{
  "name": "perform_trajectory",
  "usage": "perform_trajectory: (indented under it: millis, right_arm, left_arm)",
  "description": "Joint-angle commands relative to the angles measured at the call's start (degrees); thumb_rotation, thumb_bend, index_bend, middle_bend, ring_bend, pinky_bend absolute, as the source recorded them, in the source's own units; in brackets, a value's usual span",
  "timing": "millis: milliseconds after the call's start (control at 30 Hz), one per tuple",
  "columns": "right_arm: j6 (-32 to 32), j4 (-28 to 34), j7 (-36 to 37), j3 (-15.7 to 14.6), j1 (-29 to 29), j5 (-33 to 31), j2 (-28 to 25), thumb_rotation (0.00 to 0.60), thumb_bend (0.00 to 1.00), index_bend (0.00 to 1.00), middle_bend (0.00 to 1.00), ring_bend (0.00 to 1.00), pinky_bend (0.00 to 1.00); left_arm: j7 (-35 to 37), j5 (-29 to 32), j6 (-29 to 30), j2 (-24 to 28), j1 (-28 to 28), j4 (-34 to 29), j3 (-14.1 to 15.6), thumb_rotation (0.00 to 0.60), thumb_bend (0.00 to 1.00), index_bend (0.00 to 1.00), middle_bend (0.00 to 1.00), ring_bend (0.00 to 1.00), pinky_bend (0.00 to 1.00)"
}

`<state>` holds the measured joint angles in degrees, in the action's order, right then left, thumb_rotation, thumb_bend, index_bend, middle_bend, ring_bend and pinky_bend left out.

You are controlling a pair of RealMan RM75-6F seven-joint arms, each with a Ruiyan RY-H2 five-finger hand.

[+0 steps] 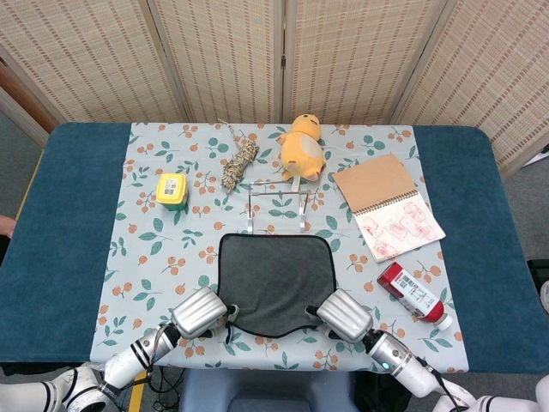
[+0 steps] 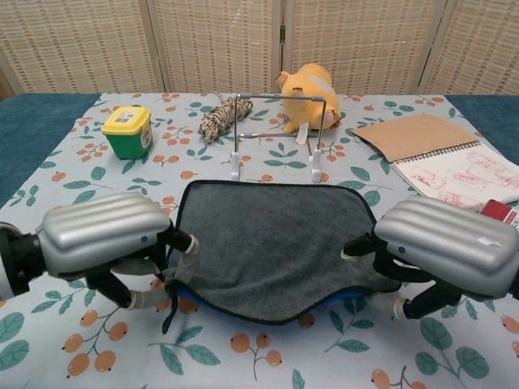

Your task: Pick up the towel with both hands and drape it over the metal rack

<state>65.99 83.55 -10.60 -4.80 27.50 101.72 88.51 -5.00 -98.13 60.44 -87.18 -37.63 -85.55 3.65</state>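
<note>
A dark grey towel (image 1: 275,275) (image 2: 272,237) with a black hem lies on the floral cloth, its near edge raised and sagging in the middle. My left hand (image 1: 199,312) (image 2: 105,237) grips the near left corner. My right hand (image 1: 344,315) (image 2: 452,245) grips the near right corner. The far edge still rests on the cloth. Just beyond it stands the small metal rack (image 1: 276,209) (image 2: 276,134), upright on white feet.
Behind the rack sit a yellow plush toy (image 1: 301,150) and a twine bundle (image 1: 240,163). A green-and-yellow tub (image 1: 171,190) is at the left. An open spiral notebook (image 1: 390,205) and a red bottle (image 1: 413,293) lie at the right.
</note>
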Motion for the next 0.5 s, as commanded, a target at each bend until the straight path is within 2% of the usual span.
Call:
perform_trajectory:
  millis: [33,200,500]
  right_arm:
    - [1.1,2.1,-0.4,1.1,0.2,-0.3,-1.5,0.6,0.43,0.64,0.95,0.92,1.0]
    - [2.5,4.9,-1.3,3.9,0.8,-1.6,-3.8,0.6,0.43,0.64,0.95,0.92,1.0]
    - [2.8,8.9,-2.1,11.3,3.2,-6.8,-8.0,0.6,0.43,0.64,0.95,0.92,1.0]
  left_arm:
    - [1.8,1.4,-0.1,2.1,-1.7,-2.4,-2.7,0.6,0.37,0.54,1.0,0.92,1.0]
    - [3.3,4.3,-1.2,5.0,-4.3,-5.6,-7.3,0.6,0.37,0.54,1.0,0.92,1.0]
    - [4.8,12.9,-4.7,7.9,-8.4,-7.7,-15.3,0.6,0.37,0.53,1.0,0.92,1.0]
